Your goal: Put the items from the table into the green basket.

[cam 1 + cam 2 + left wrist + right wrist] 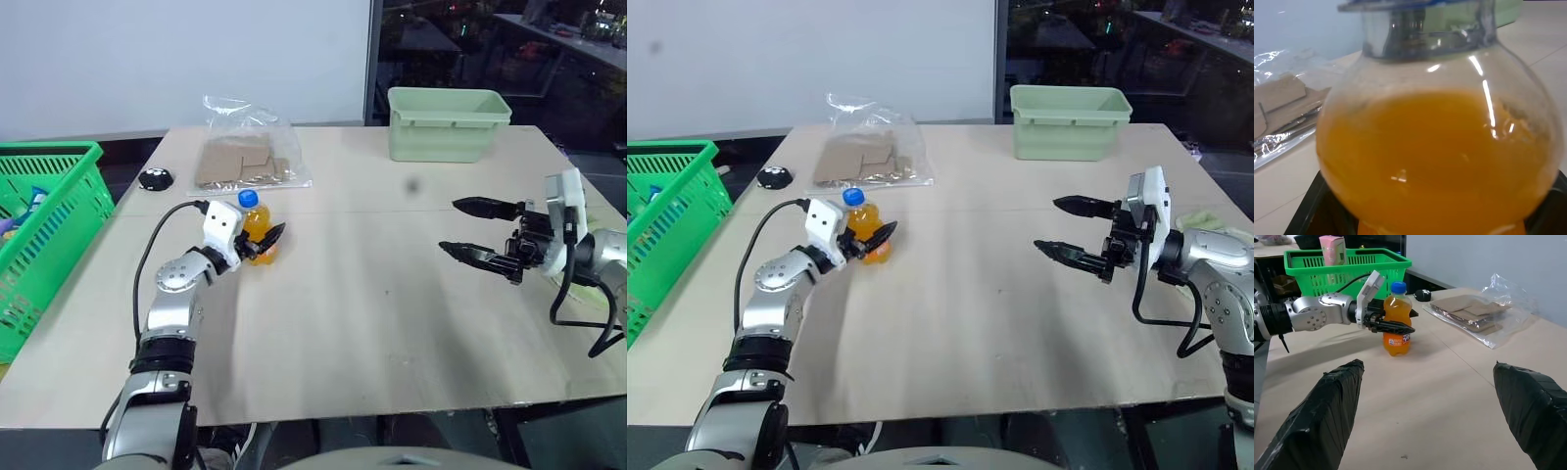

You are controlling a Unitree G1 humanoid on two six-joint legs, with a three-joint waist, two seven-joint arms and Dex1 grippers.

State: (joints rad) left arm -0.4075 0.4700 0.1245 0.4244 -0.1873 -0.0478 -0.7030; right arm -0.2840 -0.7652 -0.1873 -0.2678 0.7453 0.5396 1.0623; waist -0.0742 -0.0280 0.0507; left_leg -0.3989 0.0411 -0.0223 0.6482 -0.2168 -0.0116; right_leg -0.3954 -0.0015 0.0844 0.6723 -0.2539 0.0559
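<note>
A small orange bottle (pixel 255 221) with a blue cap stands upright on the left part of the beige table (pixel 372 323). My left gripper (pixel 263 238) reaches it level from the left, its black fingers (pixel 1398 326) closed around the bottle's waist. In the left wrist view the bottle (pixel 1435 156) sits right between the fingers. My right gripper (pixel 449 226) hovers open and holds nothing over the table's right side, pointing toward the bottle. The green basket (pixel 59 211) stands beyond the table's left edge, with a pink carton (pixel 1332 249) upright inside it.
A mint-green tub (pixel 446 122) stands at the far right of the table. A clear plastic bag of cardboard pieces (pixel 245 157) lies at the far left, just behind the bottle. A small black round object (pixel 155 178) sits by the far left edge.
</note>
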